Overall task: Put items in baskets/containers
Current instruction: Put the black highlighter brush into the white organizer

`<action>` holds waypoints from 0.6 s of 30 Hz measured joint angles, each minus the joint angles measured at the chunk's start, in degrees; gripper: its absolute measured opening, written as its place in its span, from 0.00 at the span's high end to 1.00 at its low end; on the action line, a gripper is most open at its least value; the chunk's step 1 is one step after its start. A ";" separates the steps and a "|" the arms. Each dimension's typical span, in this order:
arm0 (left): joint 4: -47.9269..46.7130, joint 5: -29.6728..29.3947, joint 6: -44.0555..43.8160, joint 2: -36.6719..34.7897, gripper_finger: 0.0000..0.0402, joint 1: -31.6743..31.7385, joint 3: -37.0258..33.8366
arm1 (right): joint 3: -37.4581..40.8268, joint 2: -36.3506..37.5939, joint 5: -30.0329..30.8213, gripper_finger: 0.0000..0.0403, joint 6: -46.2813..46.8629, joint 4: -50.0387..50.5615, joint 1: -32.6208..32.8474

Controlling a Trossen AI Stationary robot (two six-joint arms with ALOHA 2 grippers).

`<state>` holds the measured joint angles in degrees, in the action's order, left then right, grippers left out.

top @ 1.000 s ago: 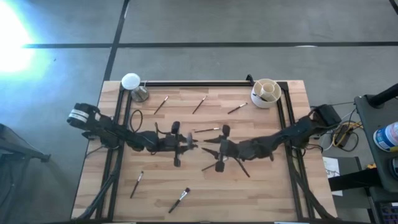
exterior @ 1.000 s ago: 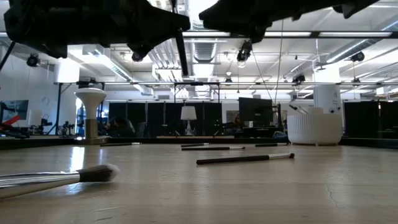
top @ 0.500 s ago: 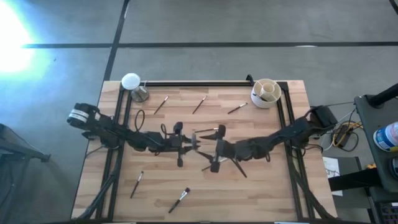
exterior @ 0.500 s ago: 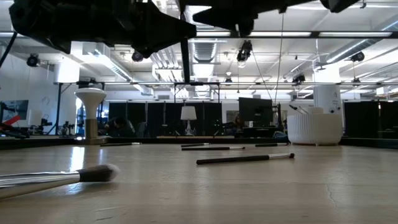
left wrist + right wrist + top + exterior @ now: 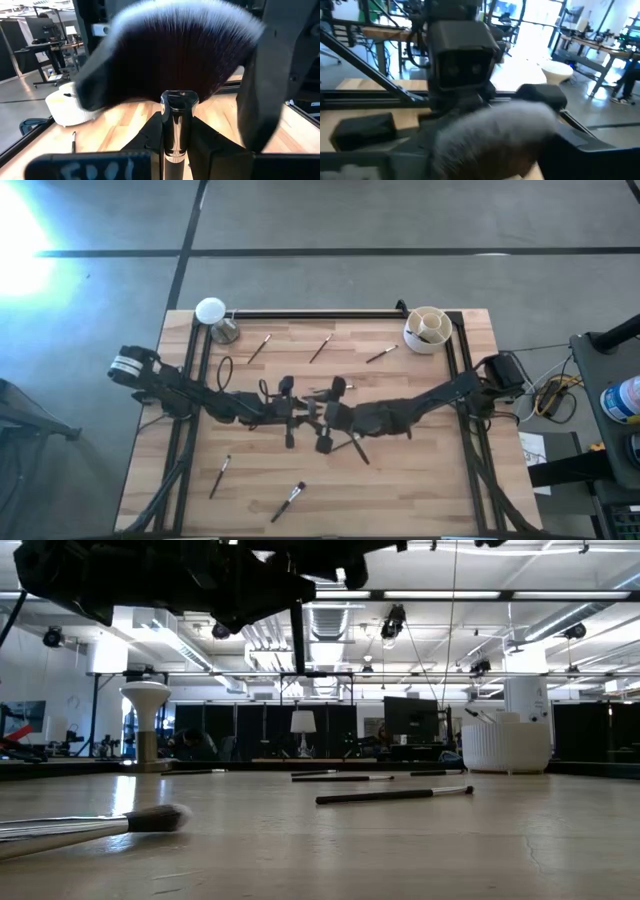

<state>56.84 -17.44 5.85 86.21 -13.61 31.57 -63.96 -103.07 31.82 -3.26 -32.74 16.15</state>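
Note:
My left gripper [image 5: 303, 413] is over the table's middle, shut on a makeup brush with a wide fluffy dark head [image 5: 170, 55]. The brush stands upright, and its thin dark handle [image 5: 297, 635] hangs below the fingers. My right gripper [image 5: 322, 417] faces it from the table's right, open, with one finger on each side of the brush head [image 5: 490, 132]. The cream-white cup [image 5: 428, 329] stands at the far right corner. Several thin brushes [image 5: 321, 348] lie flat on the wood. My left gripper pinches the brush between its two fingers at the chrome ferrule [image 5: 174, 127], just under the head. The fingers come level from the table's left, across the brush. The brush is lifted clear, upright, head up and handle down. My right gripper flanks the head; whether it touches it, I cannot tell.
A flat white disc on a stand [image 5: 211, 313] is at the far left corner. Loose brushes [image 5: 358, 450] lie near the far edge [image 5: 259, 348] [image 5: 381, 354], near the near edge [image 5: 220, 476] [image 5: 288, 502], and under the right arm. Dark rails border the table.
My right gripper has moved toward the table's left, up to my left gripper and the brush head. My left gripper has shifted slightly toward the right. The hanging handle has gone from slightly tilted to upright.

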 joint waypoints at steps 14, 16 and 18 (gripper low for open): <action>-0.22 -0.14 -0.57 0.04 0.88 0.02 0.00 | 0.68 0.32 1.44 0.95 -4.18 -0.86 0.40; -0.35 -0.03 -1.82 0.07 0.86 0.00 0.00 | 0.72 0.45 1.34 0.97 -4.72 -0.81 0.47; -0.03 -0.06 -3.00 0.07 0.79 0.00 0.00 | 0.81 0.68 1.20 0.98 -5.58 -0.37 0.48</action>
<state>56.80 -17.50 2.85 86.28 -13.61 31.57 -63.15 -102.39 33.01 -8.84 -33.11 16.63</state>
